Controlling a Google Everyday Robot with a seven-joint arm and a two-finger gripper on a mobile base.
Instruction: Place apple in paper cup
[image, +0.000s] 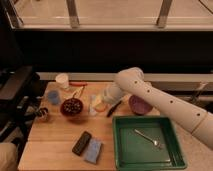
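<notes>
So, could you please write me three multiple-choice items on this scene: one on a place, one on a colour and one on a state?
1. Where does the spoon lie? A in the tray B on the floor C on a chair
2. What colour is the tray? A green B red C white
3. The gripper, over the middle of the table, is: A open and empty B shut on the apple C resting in the tray
Key: 1 A, the spoon rests on the tray's floor; 2 A, its rim and floor are green; 3 B, the orange apple sits in its closed grip.
</notes>
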